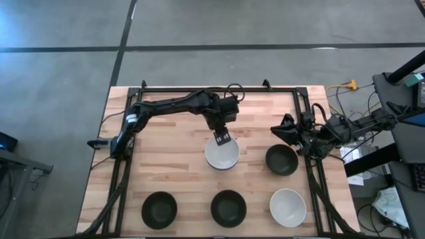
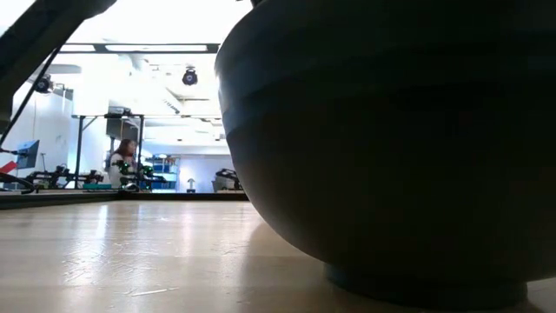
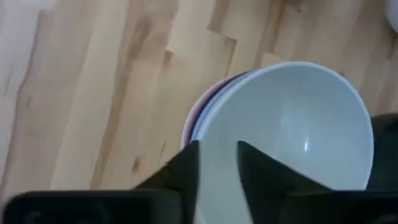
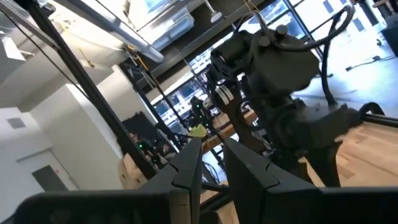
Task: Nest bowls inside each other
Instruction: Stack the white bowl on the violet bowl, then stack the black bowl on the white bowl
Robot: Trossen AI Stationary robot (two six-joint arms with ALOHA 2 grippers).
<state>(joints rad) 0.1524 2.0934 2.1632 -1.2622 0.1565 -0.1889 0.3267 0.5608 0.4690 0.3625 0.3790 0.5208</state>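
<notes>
- White bowl point(image 1: 222, 154) sits at the centre of the wooden surface point(image 1: 172, 159); it tops a nested stack, with pink and lavender rims point(image 3: 200, 112) showing beneath it in the left wrist view.
- Left gripper point(image 1: 223, 139) is in the air above the far rim of that top bowl. Its fingers point(image 3: 186, 163) stand a narrow gap apart; the rim runs behind them, and they do not pinch it.
- Black bowl point(image 1: 281, 159) stands alone to the right of the stack, near the right arm.
- Front row, left to right: black bowl point(image 1: 159, 208), black bowl point(image 1: 228, 207), white bowl point(image 1: 287, 207), all apart from each other.
- Low view is mostly filled by one dark bowl point(image 2: 391, 139) resting on the surface.
- Right gripper point(image 1: 284, 130) waits at the right edge, above the surface, fingers point(image 4: 186, 163) nearly together and holding nothing.
</notes>
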